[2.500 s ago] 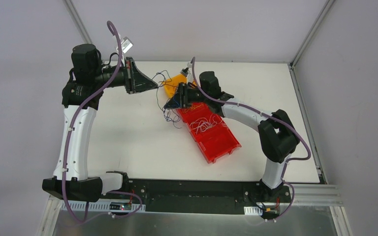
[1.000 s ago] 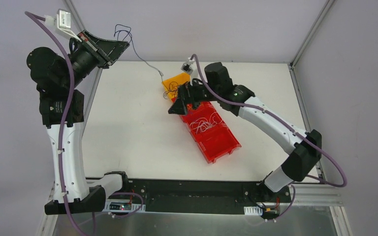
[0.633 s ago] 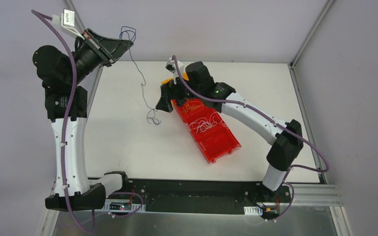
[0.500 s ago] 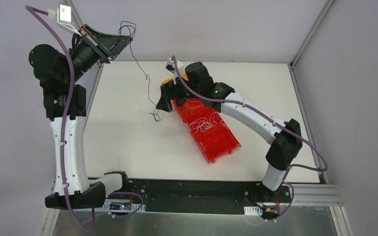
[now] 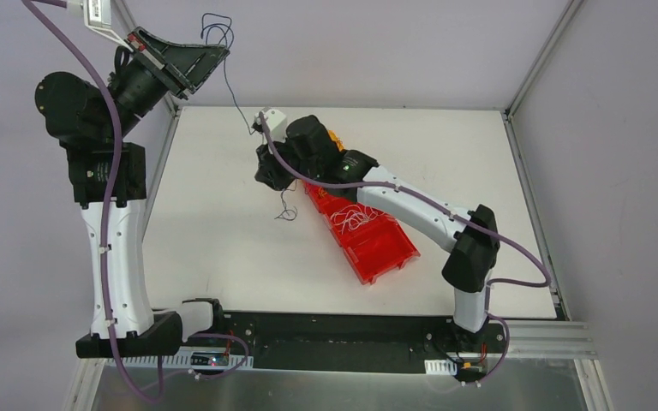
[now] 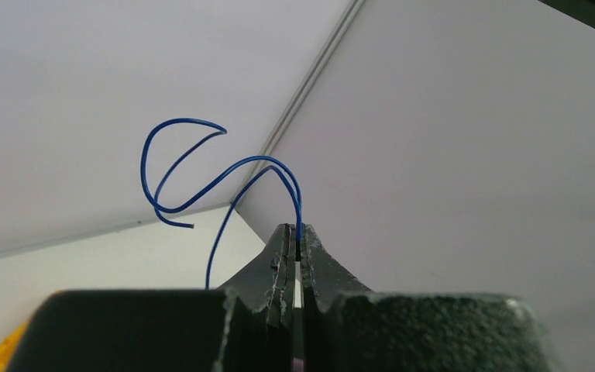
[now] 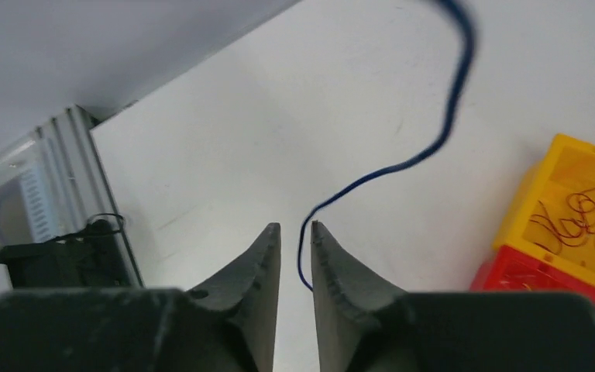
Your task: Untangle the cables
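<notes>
While my left jaws, raised high above the far-left corner of the surface (image 5: 214,257), are clenched on a dark blue cable (image 6: 299,205), its length slants down to my right jaws by the far edge, released a crack apart with the strand between their tips. My right arm (image 5: 411,199) is nearer the loose tail curling on the surface beside the red tray (image 5: 390,257).
</notes>
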You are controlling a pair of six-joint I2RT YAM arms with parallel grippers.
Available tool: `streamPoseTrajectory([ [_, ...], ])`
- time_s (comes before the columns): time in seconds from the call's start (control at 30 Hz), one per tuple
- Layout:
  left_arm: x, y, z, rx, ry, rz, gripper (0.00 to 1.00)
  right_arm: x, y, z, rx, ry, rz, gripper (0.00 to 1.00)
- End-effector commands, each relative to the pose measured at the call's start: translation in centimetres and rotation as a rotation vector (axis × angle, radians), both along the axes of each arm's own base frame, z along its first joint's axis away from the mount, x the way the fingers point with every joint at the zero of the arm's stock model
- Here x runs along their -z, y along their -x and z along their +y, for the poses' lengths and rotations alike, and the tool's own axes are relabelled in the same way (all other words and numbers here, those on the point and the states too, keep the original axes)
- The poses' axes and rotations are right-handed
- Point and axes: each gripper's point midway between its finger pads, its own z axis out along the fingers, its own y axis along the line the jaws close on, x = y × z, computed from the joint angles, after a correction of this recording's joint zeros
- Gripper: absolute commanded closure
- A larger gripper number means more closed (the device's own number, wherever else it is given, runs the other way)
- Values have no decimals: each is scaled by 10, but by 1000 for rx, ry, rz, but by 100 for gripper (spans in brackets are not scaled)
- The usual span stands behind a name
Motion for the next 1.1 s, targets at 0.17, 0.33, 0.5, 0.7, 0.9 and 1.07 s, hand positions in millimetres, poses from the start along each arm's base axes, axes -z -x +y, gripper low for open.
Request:
streamPoseTrajectory([
  [0.17, -36, 3, 54, -388, -60, -158, 100, 35, 20, -60, -84, 143, 98, 100],
  [0.33, 12, -28, 98, -648, -182, -53, 100, -103, 42, -88, -205, -245, 279, 100],
  [0.5, 85, -46, 90, -574, -307, 61, 100, -201, 61, -113, -311, -454, 303, 100],
  [0.7, 127, -34, 42, -252, -284, 143, 100, -191, 46, -114, -307, -544, 473, 100],
  [0.9, 160, 3, -23, 167, -318, 178, 100, -141, 21, -155, -162, -447, 464, 100],
  [1.07, 197, 31, -84, 431, -406, 209, 100, -52, 54, -206, -81, -172, 430, 100],
])
